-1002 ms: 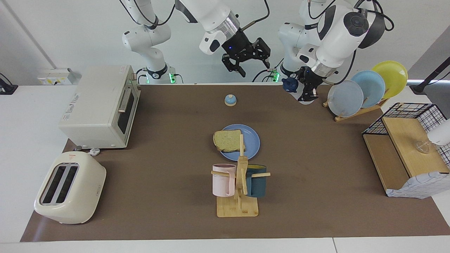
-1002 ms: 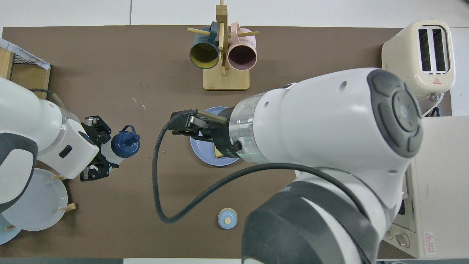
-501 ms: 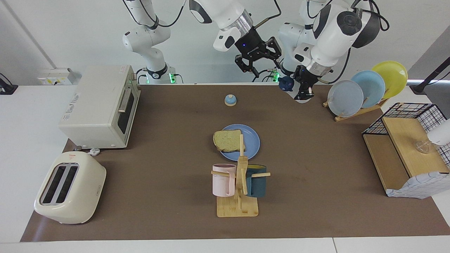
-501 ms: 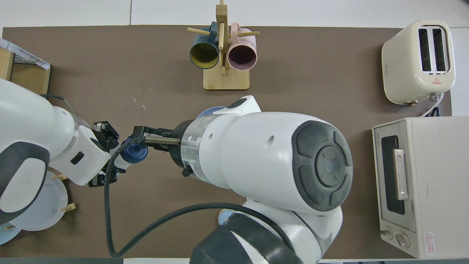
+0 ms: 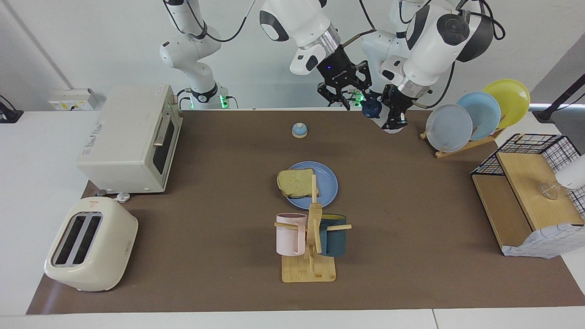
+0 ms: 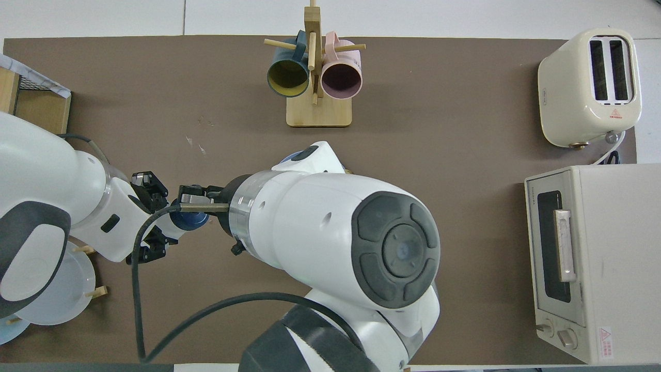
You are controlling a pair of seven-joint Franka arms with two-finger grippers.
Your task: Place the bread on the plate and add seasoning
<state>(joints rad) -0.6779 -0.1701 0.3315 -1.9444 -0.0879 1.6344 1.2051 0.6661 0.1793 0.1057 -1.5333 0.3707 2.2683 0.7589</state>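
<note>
Two tools met at squeeze bottle (image 5: 374, 108), raised over counter (image 5: 219, 151) edge by robots, toward left arm's end. Bottle body clamped in left tool (image 5: 396, 119), tilted, navy cap presented to right tool (image 5: 346, 93), probably for uncapping; right tool part-open at cap, grip unconfirmed. Toast (image 5: 297, 183) already laid on blue plate (image 5: 328, 183), mid-counter beside mug tree (image 5: 312, 237). Versus earlier: right tool swung across to cap, fingers narrowed; bottle held in place.

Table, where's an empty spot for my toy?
Bare mat: between toaster and mug rack, and between mug rack and wooden shelf. Crowded: plate, bread and mug rack huddle mid-table; the left gripper holds the seasoning beside the right gripper, over the robots' edge.
</note>
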